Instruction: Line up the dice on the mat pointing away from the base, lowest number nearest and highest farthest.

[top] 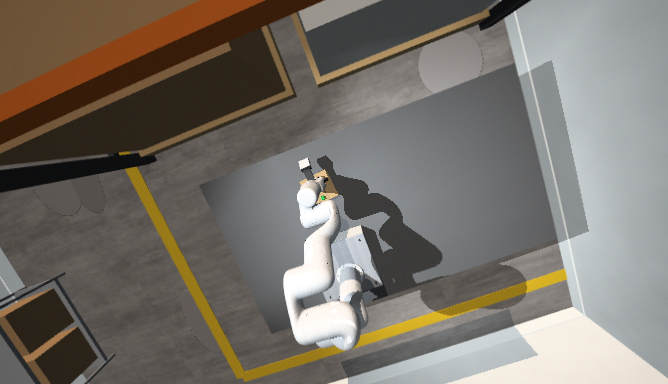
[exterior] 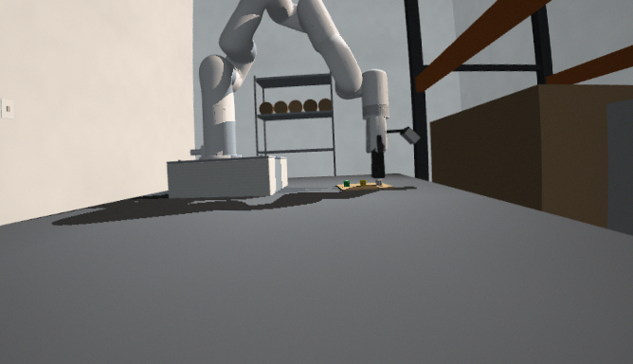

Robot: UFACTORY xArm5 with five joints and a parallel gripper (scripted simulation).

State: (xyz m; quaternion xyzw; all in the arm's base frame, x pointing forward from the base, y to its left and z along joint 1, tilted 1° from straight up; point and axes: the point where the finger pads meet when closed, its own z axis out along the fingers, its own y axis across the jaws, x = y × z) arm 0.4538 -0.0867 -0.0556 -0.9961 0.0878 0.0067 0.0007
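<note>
The claw [exterior: 377,179] points straight down over the far end of the mat [exterior: 352,187], its dark fingers partly closed and low over a pale die [exterior: 378,183] that sits on the mat directly beneath them. Whether the fingers actually grip that die or only stand around it cannot be told from either view; the tips are too small, and from above the wrist hides them. Just beside the claw, toward the base, a yellow die [exterior: 363,183] rests on the mat, and beyond it, nearer the base again, a green die [exterior: 347,183]. The three stand apart in a row along the mat. From above only the green die [top: 323,197] peeks out beside the arm, with a corner of the tan mat [top: 331,178] showing past the wrist. None of the pips can be read.

A small camera box [exterior: 410,135] juts out from the wrist on a thin stalk, away from the base. The mat lies flat on the grey worktop [exterior: 332,276]. Behind the claw the arm arches up and back to a white pedestal [exterior: 189,181]. Farther off stands a shelf rack [exterior: 256,110] carrying brown round things.
</note>
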